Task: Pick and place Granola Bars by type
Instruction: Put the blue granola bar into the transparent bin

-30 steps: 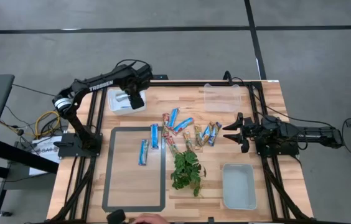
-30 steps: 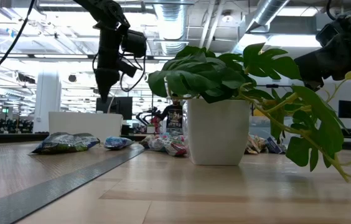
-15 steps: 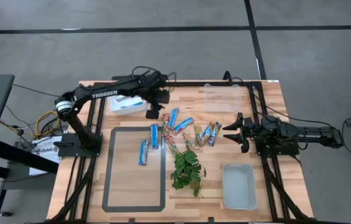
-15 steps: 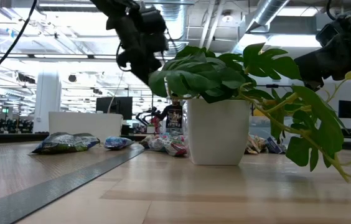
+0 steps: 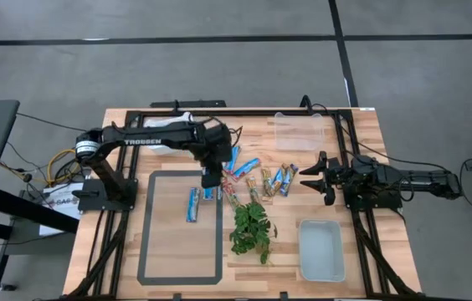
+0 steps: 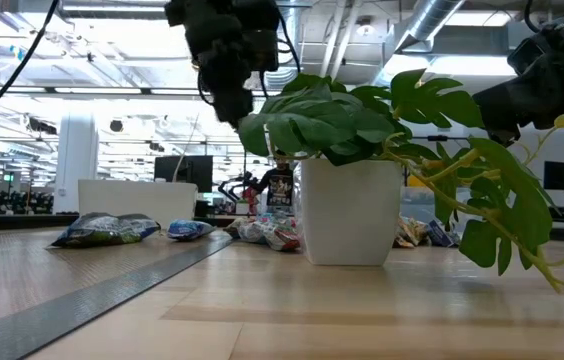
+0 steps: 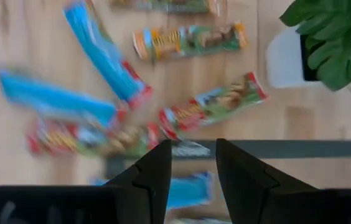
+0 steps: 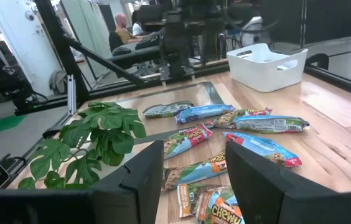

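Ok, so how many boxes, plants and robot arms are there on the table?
Boxes: 3 (white bin, clear bin, pale tray)
Plants: 1 (green plant)
Robot arms: 2 (left arm, right arm)
Total: 6

This looks like a robotics lab set up in a big open industrial hall. The light wooden table (image 5: 361, 251) stands in a black metal frame (image 5: 349, 125) on a grey concrete floor (image 5: 219, 67) marked with dark lines. Exposed silver ventilation ducts (image 6: 432, 25) and pipes run under the ceiling, a bundle of loose coloured cables (image 5: 60, 163) hangs beside the table, and a person sits at a workstation (image 8: 126, 28) farther back.
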Available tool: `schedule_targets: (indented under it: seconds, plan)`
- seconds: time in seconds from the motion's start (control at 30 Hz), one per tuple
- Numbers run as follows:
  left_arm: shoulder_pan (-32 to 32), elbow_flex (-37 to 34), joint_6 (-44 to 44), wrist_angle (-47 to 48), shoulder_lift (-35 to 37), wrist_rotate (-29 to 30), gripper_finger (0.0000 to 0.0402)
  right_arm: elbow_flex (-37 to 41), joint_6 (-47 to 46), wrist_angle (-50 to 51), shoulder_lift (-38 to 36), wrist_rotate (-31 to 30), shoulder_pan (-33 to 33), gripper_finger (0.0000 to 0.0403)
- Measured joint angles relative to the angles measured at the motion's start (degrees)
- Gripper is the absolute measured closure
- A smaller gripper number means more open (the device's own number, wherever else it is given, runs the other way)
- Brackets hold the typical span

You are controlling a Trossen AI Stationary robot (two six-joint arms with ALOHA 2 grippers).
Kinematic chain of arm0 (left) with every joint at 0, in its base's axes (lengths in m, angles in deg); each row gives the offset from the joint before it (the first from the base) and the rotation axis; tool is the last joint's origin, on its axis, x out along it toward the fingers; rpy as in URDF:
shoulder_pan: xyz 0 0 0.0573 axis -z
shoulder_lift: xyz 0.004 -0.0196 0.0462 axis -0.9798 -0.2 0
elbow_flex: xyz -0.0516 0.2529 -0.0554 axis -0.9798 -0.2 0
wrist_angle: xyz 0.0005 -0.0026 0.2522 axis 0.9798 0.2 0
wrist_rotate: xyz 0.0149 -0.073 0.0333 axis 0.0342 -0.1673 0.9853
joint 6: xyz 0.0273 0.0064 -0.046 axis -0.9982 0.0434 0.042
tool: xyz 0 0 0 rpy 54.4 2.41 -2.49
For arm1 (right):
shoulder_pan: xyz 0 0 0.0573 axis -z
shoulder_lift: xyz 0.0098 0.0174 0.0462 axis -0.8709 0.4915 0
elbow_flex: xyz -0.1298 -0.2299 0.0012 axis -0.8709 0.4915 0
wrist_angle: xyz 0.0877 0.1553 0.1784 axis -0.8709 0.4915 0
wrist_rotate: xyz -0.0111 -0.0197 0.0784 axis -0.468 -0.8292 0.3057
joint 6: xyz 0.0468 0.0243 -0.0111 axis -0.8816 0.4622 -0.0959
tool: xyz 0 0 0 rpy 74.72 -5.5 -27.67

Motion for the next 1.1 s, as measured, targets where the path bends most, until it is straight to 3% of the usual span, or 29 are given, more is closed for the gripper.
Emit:
schedule_targets:
  seconds: [0.13, 0.27, 0.5, 0.9, 1.1]
  plan:
    - [3.1, 0.0, 12.4, 4.4, 0.0, 0.7, 0.0284, 0.0, 0.0, 0.0, 0.0, 0.0, 0.0, 0.0238]
    - [5.4, 0.0, 18.5, 8.3, 0.0, 2.4, 0.0284, 0.0, 0.0, 0.0, 0.0, 0.0, 0.0, 0.0239]
    - [8.4, -2.4, 32.9, 12.7, 1.7, 12.9, 0.0284, 0.0, 0.0, 0.0, 0.0, 0.0, 0.0, 0.0237]
    - [15.2, -16.6, 66.5, 7.4, 9.4, 12.2, 0.0284, 0.0, 0.0, 0.0, 0.0, 0.0, 0.0, 0.0239]
    - [18.5, -22.2, 73.0, -0.5, 10.1, 12.2, 0.0283, 0.0, 0.0, 0.0, 0.0, 0.0, 0.0, 0.0237]
